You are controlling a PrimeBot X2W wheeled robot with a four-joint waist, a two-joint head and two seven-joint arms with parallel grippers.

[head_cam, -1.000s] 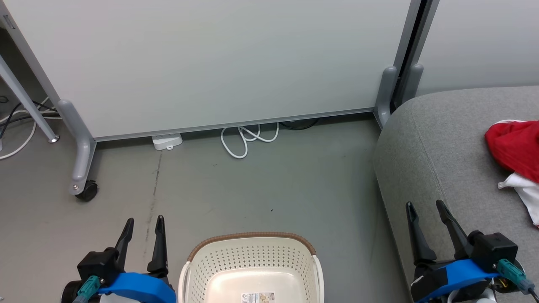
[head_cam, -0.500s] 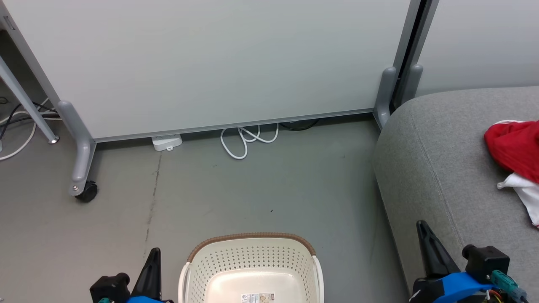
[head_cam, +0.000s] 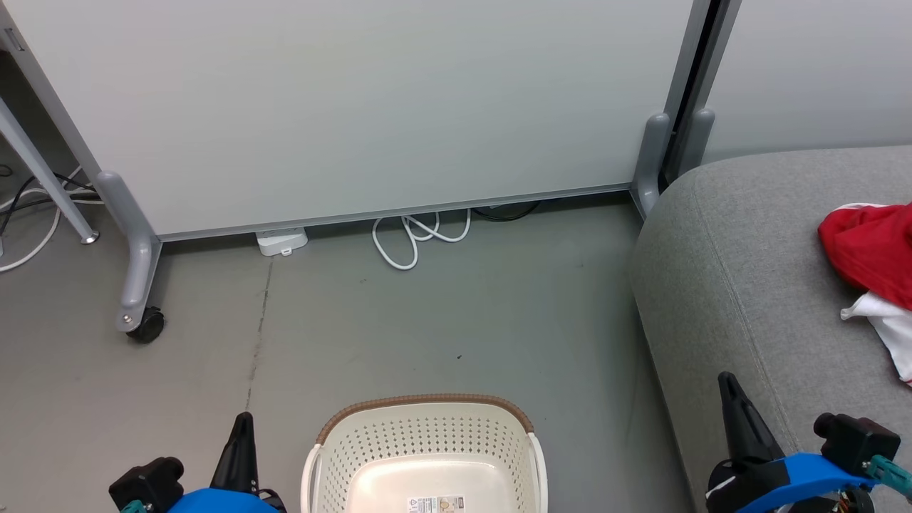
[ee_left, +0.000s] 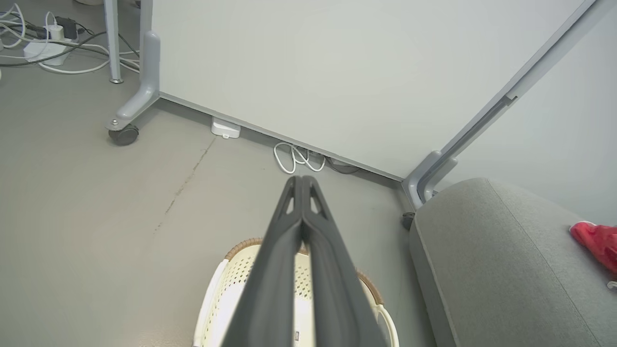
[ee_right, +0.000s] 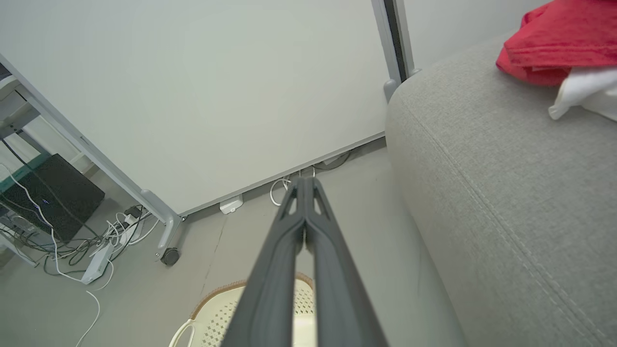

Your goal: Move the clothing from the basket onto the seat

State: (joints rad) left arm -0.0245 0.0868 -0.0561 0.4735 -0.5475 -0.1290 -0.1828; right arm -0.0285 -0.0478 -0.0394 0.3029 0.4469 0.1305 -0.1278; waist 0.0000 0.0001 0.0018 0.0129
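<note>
On the grey floor (head_cam: 427,320), low and central in the head view:

1. Small cream plastic laundry basket (head_cam: 427,434), perforated walls, brown rim. The part of its interior in view carries a printed label and no fabric; its near end is cut off by the frame edge

2. Large light grey fabric-upholstered sofa cushion (head_cam: 741,285), the seat, rounded edges, stitched seams. Stands to the robot's right of the basket, apart from it

3. Soft red clothing with white trim (head_cam: 866,249). Lies bunched on top of the seat at the right frame edge, partly cut off. No lettering legible; one garment or two, cannot tell

4. Left end effector (head_cam: 244,424). Low, just beside the basket's left wall; both dark fingers pressed together, nothing between them, clearest in the left wrist view

5. Right end effector (head_cam: 728,385). Low, at the seat's front edge; fingers likewise together on nothing

6. Backdrop: pale partition panel on castors (head_cam: 356,107); coiled white cable (head_cam: 420,239) at its foot

Status, as a judgement: transfer looks done or nearly done, clothing on the seat and none seen in the basket. Left to settle: whether the basket's hidden near end holds anything
</note>
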